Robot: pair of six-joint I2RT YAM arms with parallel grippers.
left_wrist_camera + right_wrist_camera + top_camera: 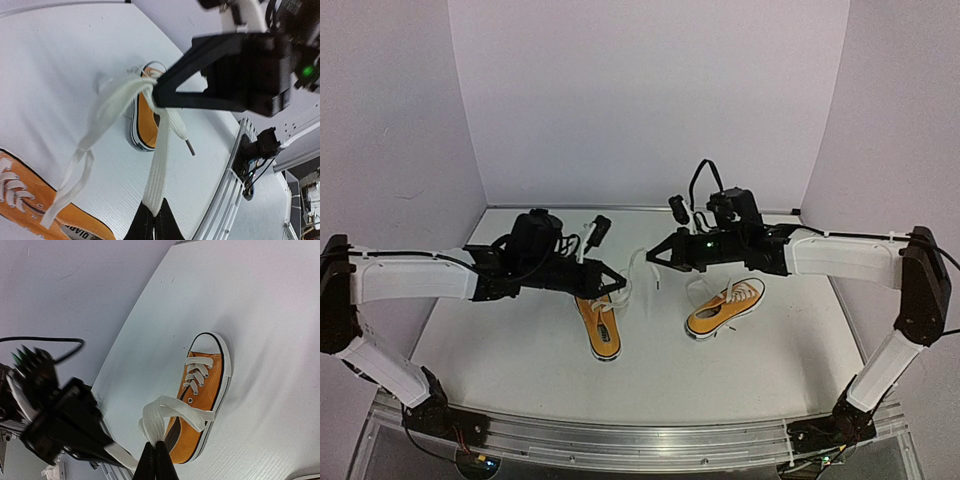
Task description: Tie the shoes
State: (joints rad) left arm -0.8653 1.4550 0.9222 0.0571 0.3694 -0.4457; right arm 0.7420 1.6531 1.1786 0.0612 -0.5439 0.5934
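Note:
Two orange-yellow sneakers lie on the white table: the left shoe [601, 330] and the right shoe [725, 309]. My left gripper [619, 279] hangs just above the left shoe's opening, and my right gripper [651, 257] is close by on its right. In the left wrist view my left gripper [153, 216] is shut on a flat white lace [161, 160], which runs taut to the right gripper's tip [156, 95]. In the right wrist view my right gripper [156, 452] is shut on a folded loop of lace [165, 415] that leads to the left shoe [200, 410].
The right shoe [146, 125] lies beyond the laces, with a loose lace end [697, 285] beside it. An aluminium rail [640, 440] runs along the near table edge. White walls close in the back and both sides. Cables arch over the right wrist [705, 175].

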